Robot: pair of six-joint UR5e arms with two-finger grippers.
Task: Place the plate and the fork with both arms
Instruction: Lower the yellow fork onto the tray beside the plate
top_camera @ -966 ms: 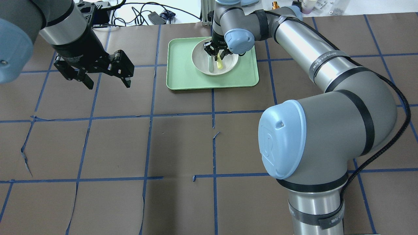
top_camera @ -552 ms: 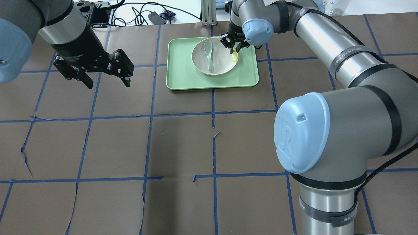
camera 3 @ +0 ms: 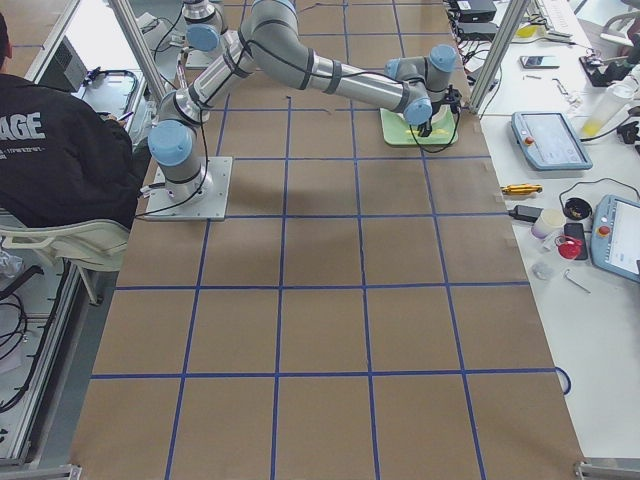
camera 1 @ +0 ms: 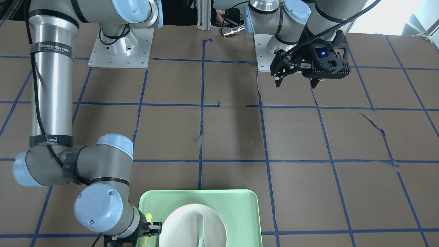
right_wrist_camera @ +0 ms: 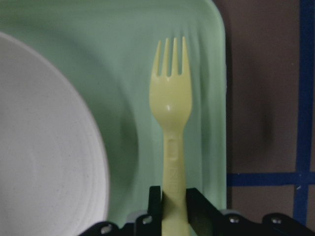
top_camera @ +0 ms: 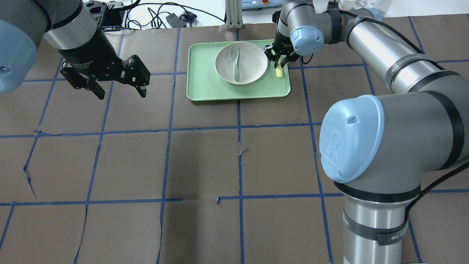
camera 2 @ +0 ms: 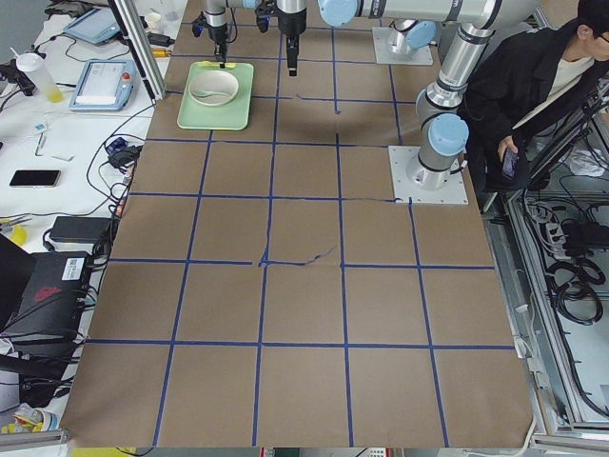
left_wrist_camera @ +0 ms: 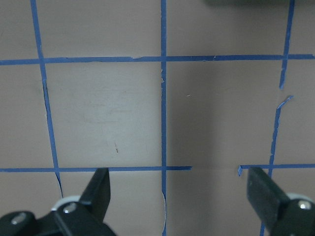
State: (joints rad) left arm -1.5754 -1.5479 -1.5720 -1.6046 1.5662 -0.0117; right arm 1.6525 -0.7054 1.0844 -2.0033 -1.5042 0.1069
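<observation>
The right pincer [top_camera: 280,60] clamps the fork [right_wrist_camera: 171,105] near its middle over the right margin of the tray [top_camera: 205,88], just beside the plate [top_camera: 254,64]. The left pincer [top_camera: 121,91] hangs wide open, well left of the tray. Even held there, the fork could pivot and snag the tray's rim.

The tray [top_camera: 205,86] is showing a flat light green. On it, the plate [top_camera: 256,60] is showing off-white, and the spoon [top_camera: 235,62] in the plate is showing a pale grey-green (a shade duller than the tray). Along one edge of the tray, beside the plate, the fork [right_wrist_camera: 171,105] is showing pale yellow. Around the tray, the table covering [top_camera: 201,165] is showing matt brown, crossed by a grid of blue tape lines. The right arm [top_camera: 381,51] and the left arm [top_camera: 73,29] are showing silver-grey tubes, light-blue joint caps and black bands. The right gripper [top_camera: 279,61] and the left gripper [top_camera: 122,93] are showing black, and a small blue light [camera 1: 324,53] is glowing on the left one.
</observation>
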